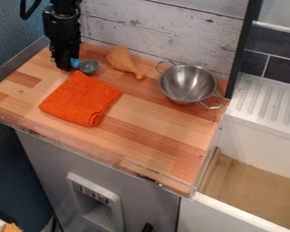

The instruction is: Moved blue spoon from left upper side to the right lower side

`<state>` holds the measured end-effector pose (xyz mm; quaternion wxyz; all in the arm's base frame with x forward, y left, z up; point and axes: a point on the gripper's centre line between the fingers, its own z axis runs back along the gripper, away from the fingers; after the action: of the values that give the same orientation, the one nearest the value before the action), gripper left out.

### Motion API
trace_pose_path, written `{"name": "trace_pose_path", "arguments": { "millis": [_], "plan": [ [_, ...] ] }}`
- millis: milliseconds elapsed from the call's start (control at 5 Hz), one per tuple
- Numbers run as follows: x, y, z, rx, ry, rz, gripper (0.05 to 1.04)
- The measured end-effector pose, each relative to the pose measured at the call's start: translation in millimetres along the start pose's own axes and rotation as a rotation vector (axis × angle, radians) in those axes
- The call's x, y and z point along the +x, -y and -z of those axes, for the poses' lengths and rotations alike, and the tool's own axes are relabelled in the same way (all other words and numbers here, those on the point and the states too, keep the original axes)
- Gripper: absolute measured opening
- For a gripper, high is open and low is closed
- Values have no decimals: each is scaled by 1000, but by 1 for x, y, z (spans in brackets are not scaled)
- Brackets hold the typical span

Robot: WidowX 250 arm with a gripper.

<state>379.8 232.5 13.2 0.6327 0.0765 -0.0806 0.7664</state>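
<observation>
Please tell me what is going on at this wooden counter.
A black robot arm has its claw down at the handle of a blue spoon, in the upper left; I can't tell whether it has gripped it. The spoon is not yet at the lower right. A folded orange cloth, a toy drumstick and a two-handled metal bowl are also on the counter.

- Legible text, labels or numbers: I can read none.
- Front panel (82, 179) below my bench (153, 122): small markings, too small for me to read.
</observation>
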Motion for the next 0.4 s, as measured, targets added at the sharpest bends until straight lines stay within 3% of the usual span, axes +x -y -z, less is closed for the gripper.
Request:
{"name": "trace_pose_path", "arguments": {
  "millis": [400],
  "plan": [
    [1,-1,0,1,8,11,421]
  ]
}}
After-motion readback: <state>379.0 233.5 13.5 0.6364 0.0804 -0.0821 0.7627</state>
